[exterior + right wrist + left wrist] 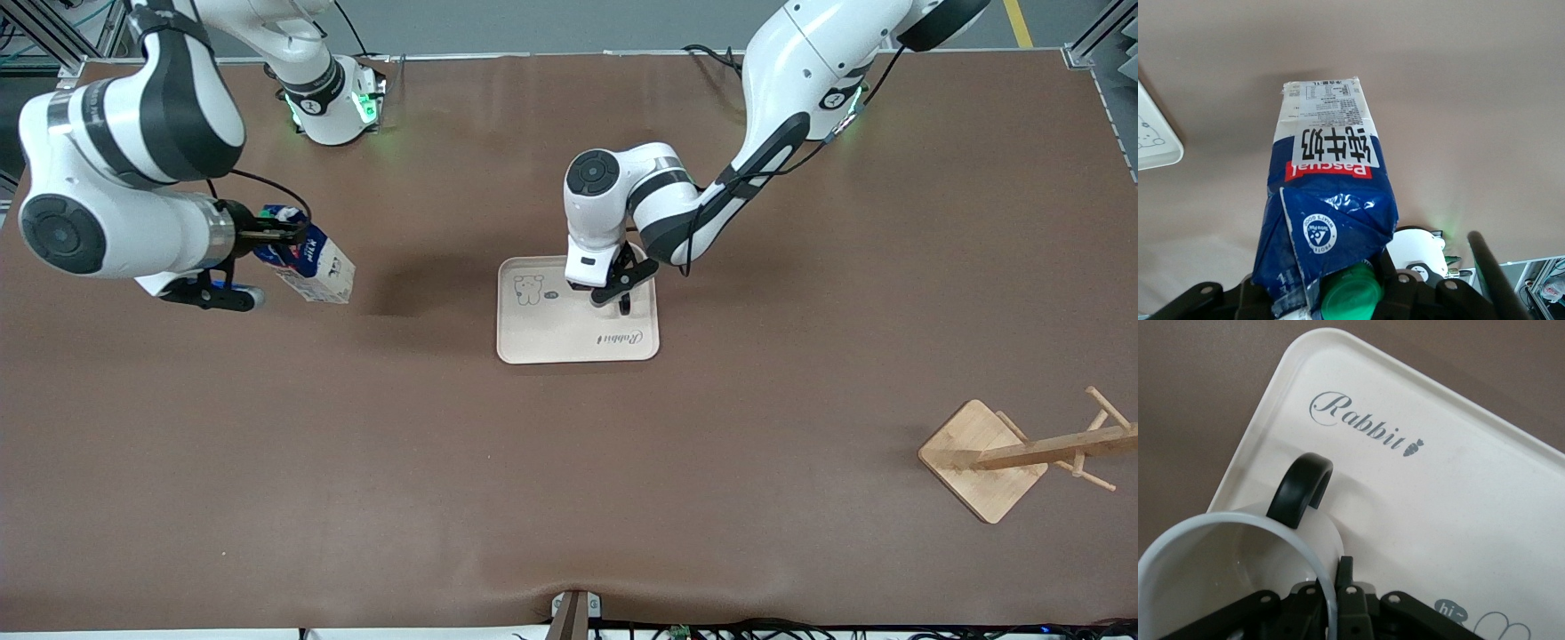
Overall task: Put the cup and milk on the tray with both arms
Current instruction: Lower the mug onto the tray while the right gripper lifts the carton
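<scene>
The cream tray point(551, 333) lies at the table's middle. My left gripper point(613, 289) is over the tray's end toward the left arm, shut on the cup's rim. In the front view only the cup's black handle point(626, 304) shows under the gripper. In the left wrist view the white cup point(1205, 527) sits at the tray point(1458, 493) corner by the "Rabbit" lettering, with one finger point(1345, 570) outside the rim and one inside. I cannot tell whether the cup touches the tray. My right gripper point(284, 233) is shut on the milk point(316, 265), tilted in the air over bare table toward the right arm's end. The right wrist view shows the carton point(1328, 200) and its green cap point(1350, 293).
A wooden rack point(982, 458) with pegs stands on its square base toward the left arm's end, nearer to the front camera than the tray. A tray corner point(1151, 143) shows in the right wrist view. Brown table surface lies between the milk and the tray.
</scene>
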`<action>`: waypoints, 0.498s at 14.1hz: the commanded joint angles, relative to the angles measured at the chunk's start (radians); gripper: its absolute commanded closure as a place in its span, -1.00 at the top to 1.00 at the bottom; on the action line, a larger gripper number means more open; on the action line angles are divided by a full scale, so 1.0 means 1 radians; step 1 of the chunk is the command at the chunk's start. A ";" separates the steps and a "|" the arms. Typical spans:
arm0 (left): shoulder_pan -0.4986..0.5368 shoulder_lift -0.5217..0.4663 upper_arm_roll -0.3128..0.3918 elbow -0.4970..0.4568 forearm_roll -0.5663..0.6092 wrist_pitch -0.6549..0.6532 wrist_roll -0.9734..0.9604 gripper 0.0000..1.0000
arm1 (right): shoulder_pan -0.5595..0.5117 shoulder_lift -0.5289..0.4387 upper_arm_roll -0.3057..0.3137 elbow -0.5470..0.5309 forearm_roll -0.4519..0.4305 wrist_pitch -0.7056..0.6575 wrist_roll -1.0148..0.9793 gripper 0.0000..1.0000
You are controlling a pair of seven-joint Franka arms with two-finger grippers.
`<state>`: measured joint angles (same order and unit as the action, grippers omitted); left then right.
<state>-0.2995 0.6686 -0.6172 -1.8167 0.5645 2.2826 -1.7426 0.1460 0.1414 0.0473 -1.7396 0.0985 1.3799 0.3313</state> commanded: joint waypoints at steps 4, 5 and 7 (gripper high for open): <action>0.002 0.000 0.010 -0.012 0.031 0.011 -0.041 -0.83 | 0.066 0.069 -0.007 0.109 0.089 -0.021 0.092 -1.00; 0.007 -0.001 0.010 -0.010 0.040 0.011 -0.043 -0.18 | 0.073 0.070 -0.007 0.110 0.089 -0.018 0.107 -1.00; 0.013 -0.007 0.010 -0.009 0.051 0.006 -0.073 1.00 | 0.089 0.072 -0.007 0.114 0.090 -0.015 0.121 -1.00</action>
<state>-0.2933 0.6708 -0.6090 -1.8209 0.5796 2.2826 -1.7697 0.2106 0.1962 0.0473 -1.6617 0.1726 1.3808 0.4198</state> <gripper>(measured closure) 0.863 0.489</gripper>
